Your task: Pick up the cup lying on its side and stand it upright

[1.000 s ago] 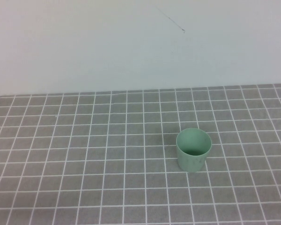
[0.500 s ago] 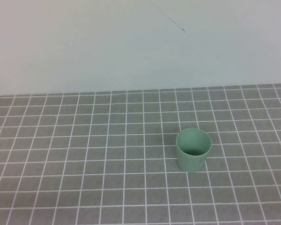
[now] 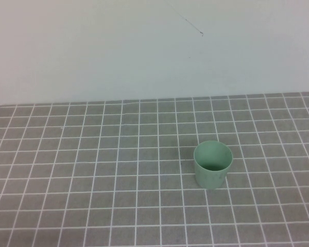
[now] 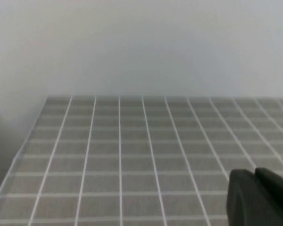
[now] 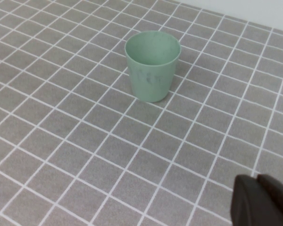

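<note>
The pale mint-green cup (image 3: 212,164) stands upright on the grey tiled table, mouth up, right of centre in the high view. It also shows in the right wrist view (image 5: 152,64), upright and free of any grip. My right gripper (image 5: 257,181) is shut and empty, raised well back from the cup. My left gripper (image 4: 254,173) is shut and empty over the left part of the table, with no cup in its view. Neither arm shows in the high view.
The grey tiled table (image 3: 92,175) with white grid lines runs back to a plain white wall (image 3: 144,51). The table's left edge (image 4: 23,150) shows in the left wrist view.
</note>
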`<action>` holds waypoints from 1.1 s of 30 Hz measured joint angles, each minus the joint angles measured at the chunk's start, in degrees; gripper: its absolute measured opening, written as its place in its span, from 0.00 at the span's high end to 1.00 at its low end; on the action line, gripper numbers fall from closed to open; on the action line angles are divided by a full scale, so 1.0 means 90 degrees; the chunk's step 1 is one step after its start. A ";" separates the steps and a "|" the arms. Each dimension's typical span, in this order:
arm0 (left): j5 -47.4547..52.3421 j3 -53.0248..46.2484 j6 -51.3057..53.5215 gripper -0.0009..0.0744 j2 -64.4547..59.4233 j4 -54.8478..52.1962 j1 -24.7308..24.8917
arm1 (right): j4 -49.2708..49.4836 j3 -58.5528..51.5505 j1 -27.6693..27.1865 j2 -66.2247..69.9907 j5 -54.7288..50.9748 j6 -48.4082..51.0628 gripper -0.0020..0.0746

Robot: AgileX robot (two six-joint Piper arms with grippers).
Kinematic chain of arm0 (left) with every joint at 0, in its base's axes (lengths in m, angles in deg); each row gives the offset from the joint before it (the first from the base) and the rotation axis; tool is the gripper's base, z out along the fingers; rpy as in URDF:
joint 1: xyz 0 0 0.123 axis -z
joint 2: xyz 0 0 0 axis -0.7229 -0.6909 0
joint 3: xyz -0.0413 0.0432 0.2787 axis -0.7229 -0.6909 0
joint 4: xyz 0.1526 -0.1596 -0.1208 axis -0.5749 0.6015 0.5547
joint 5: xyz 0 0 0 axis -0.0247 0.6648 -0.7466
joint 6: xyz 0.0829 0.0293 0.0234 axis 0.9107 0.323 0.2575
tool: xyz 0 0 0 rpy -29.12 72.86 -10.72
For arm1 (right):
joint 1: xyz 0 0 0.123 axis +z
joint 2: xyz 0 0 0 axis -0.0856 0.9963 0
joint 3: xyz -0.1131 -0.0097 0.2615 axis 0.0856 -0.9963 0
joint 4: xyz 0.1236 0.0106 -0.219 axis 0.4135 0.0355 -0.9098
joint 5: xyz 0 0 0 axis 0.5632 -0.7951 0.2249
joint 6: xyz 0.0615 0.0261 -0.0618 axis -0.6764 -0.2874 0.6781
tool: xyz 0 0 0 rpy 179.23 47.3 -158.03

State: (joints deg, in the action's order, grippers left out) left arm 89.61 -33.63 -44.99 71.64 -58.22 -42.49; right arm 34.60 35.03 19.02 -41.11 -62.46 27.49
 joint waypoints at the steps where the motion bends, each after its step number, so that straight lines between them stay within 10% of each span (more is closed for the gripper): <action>1: 0.0294 0.0000 0.0000 0.99 0.0000 -0.0013 0.0000 | 0.0000 0.0000 0.0000 0.0000 0.0000 0.0000 0.98; 33: 0.0732 0.0004 -0.0270 0.99 0.0000 -0.0160 0.0000 | 0.0000 0.0000 0.0000 0.0000 0.0000 0.0000 0.98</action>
State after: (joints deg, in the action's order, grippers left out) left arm 96.20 -33.59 -47.42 71.63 -59.66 -42.49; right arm 34.60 35.03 19.02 -41.11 -62.46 27.49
